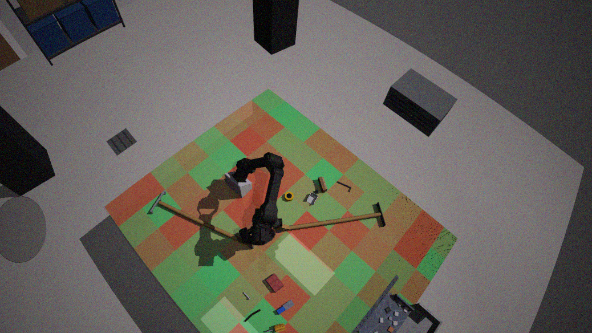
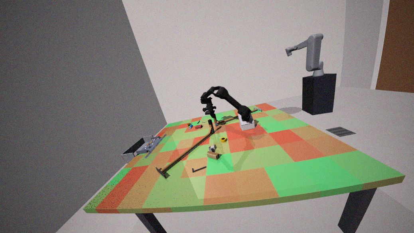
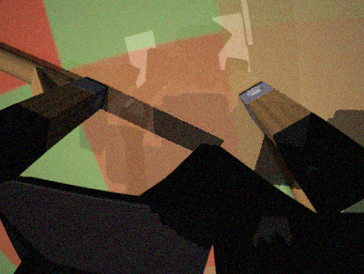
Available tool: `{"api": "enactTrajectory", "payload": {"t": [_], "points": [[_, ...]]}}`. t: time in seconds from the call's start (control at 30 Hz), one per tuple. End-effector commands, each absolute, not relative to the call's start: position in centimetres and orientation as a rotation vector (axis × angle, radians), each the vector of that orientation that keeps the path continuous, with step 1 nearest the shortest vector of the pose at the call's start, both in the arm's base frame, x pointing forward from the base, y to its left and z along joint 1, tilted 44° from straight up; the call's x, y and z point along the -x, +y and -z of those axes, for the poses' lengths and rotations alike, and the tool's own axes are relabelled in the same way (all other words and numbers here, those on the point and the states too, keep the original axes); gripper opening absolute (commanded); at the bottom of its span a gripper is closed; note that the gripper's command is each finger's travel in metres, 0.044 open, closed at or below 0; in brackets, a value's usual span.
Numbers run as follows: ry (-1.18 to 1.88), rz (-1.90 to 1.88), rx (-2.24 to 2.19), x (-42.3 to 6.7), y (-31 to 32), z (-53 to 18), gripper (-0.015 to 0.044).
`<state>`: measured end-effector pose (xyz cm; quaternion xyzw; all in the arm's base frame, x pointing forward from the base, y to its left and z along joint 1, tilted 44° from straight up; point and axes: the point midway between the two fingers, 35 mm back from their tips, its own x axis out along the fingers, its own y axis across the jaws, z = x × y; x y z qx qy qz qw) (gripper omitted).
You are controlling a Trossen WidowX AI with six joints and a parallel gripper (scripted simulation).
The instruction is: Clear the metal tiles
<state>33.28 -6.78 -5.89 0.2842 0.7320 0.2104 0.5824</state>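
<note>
Two long wooden-handled tools lie on the checkered table with their handle ends meeting under my gripper [image 1: 248,236] [image 2: 213,117] [image 3: 208,149]. The scraper [image 1: 331,223] [image 2: 185,153] with the dark blade runs to the right. The other tool [image 1: 186,215] [image 2: 231,118], with a grey head, runs to the left. In the wrist view one dark handle end [image 3: 125,105] lies left of my fingertips and a blue-tipped handle end [image 3: 268,105] lies right of them. My gripper is shut, with nothing between the fingers. Several small metal tiles [image 1: 390,316] [image 2: 148,143] lie on the steel bench plate [image 1: 368,325] at the table's corner, beside the catch box [image 1: 426,320] [image 2: 133,148].
A yellow tape roll [image 1: 288,195] [image 2: 223,139], a wooden block [image 1: 322,184] [image 2: 213,155], a hex key [image 1: 343,185] [image 2: 199,169] and a small grey part [image 1: 311,198] lie near the scraper. A red block [image 1: 274,283] and a blue item [image 1: 284,307] lie nearer the table's edge.
</note>
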Motion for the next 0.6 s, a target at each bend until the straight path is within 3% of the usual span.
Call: {"api": "enactTrajectory", "payload": {"t": [0.0, 0.57], "points": [[1.713, -0.490, -0.672, -33.0, -6.0, 6.6, 0.0000], [1.713, -0.490, -0.673, -32.1, -3.8, 9.0, 0.0000]]}}
